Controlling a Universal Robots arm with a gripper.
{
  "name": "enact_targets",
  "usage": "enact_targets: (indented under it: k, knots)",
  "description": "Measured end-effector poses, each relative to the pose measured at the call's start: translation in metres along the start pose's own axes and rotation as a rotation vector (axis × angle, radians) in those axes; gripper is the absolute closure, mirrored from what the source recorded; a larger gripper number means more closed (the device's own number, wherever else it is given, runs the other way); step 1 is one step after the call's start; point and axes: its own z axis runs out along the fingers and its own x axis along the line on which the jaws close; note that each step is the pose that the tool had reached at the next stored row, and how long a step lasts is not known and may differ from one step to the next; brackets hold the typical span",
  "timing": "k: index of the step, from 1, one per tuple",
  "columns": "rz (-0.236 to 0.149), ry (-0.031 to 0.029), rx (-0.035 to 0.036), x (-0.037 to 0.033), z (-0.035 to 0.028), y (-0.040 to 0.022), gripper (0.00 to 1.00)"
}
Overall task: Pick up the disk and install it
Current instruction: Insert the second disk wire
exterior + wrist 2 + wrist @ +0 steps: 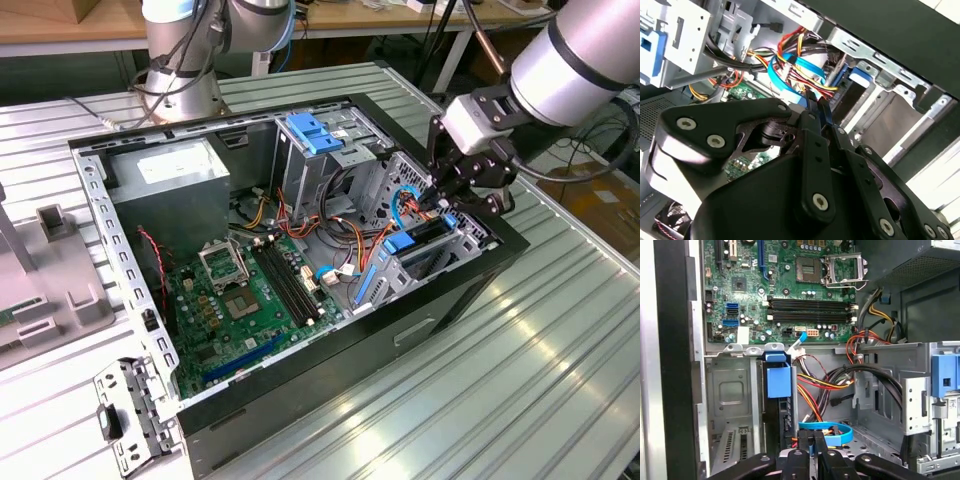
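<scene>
In both wrist views the black tool [812,452] fills the foreground, its two fingers [812,150] drawn together side by side with a small gap between them; their tips pinch the looped blue data cable [832,432] beside the bundle of red, yellow and black wires. Just beyond, in the first wrist view, the disk [778,382] stands on edge in the lower drive cage [732,390], its blue carrier rail and tab facing up. In the exterior view the disk [420,240] sits in that cage at the case's front corner, right under the tool [452,195]. Farther in lies the green motherboard [245,305], then the grey power supply [170,185]. The open computer case [330,350] rests on a ribbed metal worktop [520,380].
</scene>
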Motion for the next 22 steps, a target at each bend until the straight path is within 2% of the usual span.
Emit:
enact_targets:
  k: [5, 8, 12, 22]
  knots:
    - [0.0, 0.0, -0.0001, 0.0072, 0.001, 0.0026, 0.84]
    - [-0.002, -0.0004, -0.0004, 0.0092, 0.0023, 0.0072, 0.84]
    - [-0.005, -0.0008, -0.0013, 0.016, 0.0028, 0.0075, 0.84]
    - [-0.015, -0.0007, -0.0039, 0.0182, 0.0086, 0.0076, 0.84]
